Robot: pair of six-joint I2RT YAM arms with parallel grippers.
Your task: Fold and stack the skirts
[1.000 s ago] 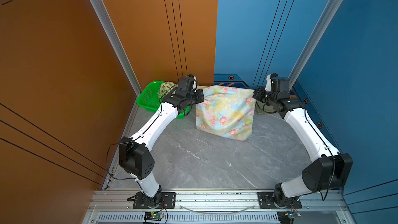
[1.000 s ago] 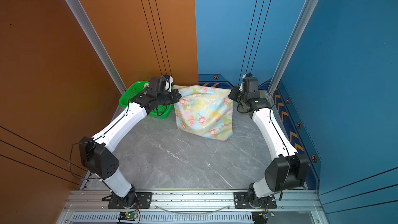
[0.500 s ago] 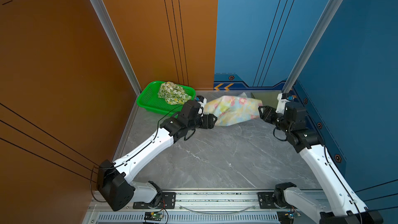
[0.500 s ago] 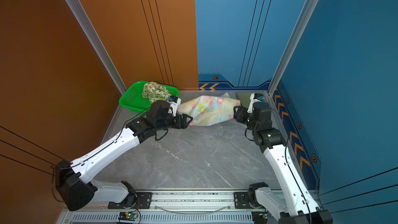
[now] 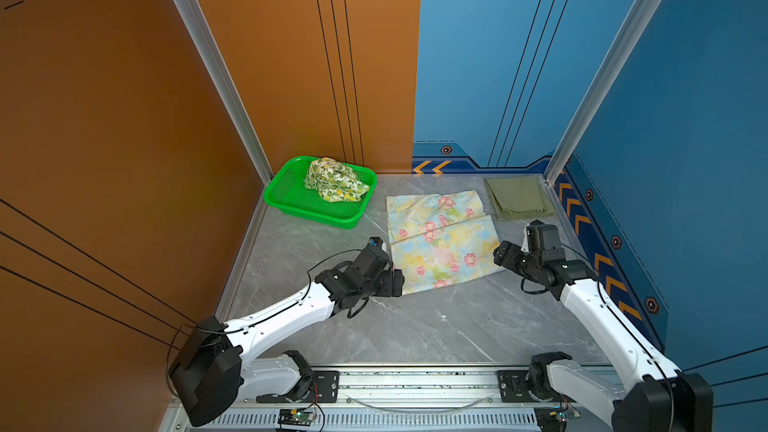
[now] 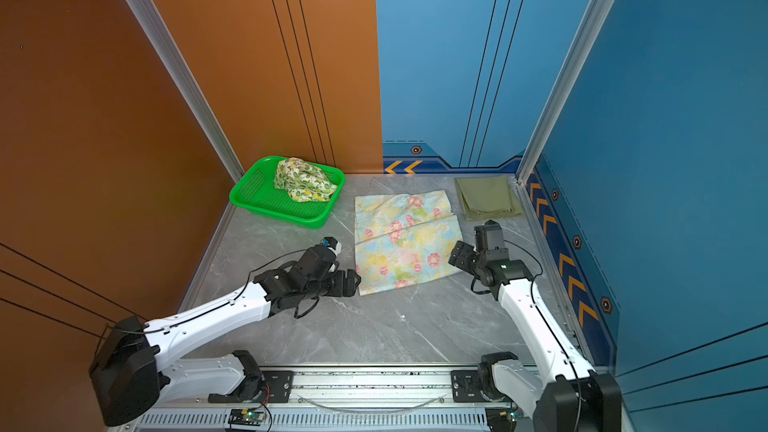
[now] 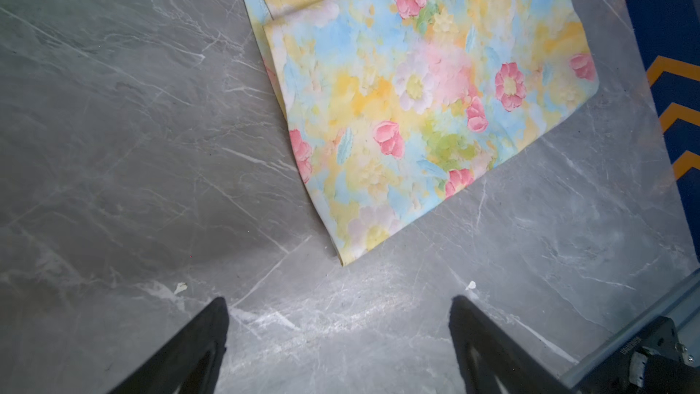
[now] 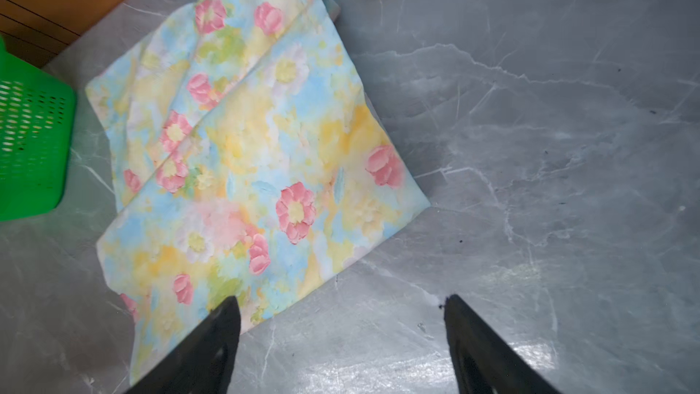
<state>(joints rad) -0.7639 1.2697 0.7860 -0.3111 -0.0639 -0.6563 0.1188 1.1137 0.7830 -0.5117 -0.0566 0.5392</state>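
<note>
Three skirts; floral skirt (image 5: 440, 238) part-folded at frame centre.
Judged soft, light and limp: take it at the two near corners. Left claw (image 5: 397, 282) and right claw (image 5: 500, 257) stand spread apart beside those corners, gripping nothing. Olive skirt (image 5: 519, 197) lies folded on the desk (image 5: 415, 326), upper right; lemon skirt (image 5: 334, 180) sits crumpled in the green basket (image 5: 316, 218), upper left.
</note>
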